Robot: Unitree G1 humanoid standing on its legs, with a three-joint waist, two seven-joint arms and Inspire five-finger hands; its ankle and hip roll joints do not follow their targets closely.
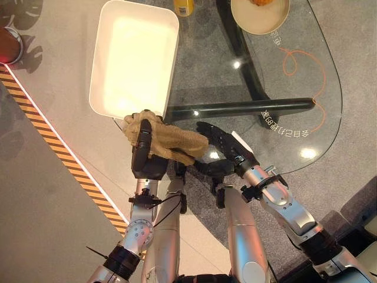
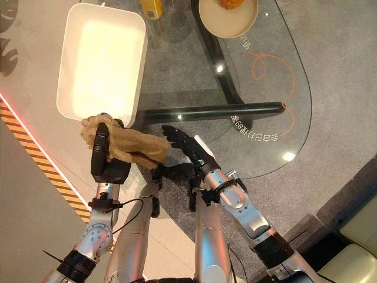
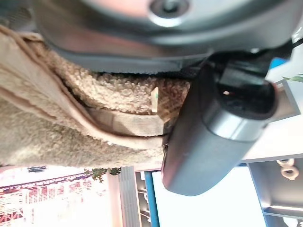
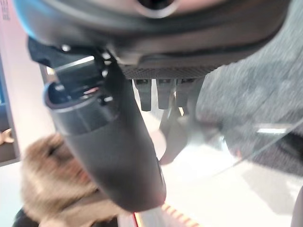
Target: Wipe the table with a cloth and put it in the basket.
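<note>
Glass bench (image 1: 306, 88) lies below us. Our left hand (image 1: 143, 154) has its fingers curled round the tan cloth (image 1: 171, 141), bunched just beside the white basket (image 1: 134, 59). It looks soft and light; we grip it near one end. Our right hand (image 1: 221, 144) rests nearby, fingers straight.

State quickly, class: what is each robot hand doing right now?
Left hand: shut on the tan cloth, just short of the white basket.
Right hand: open, fingers straight, holding nothing.
</note>
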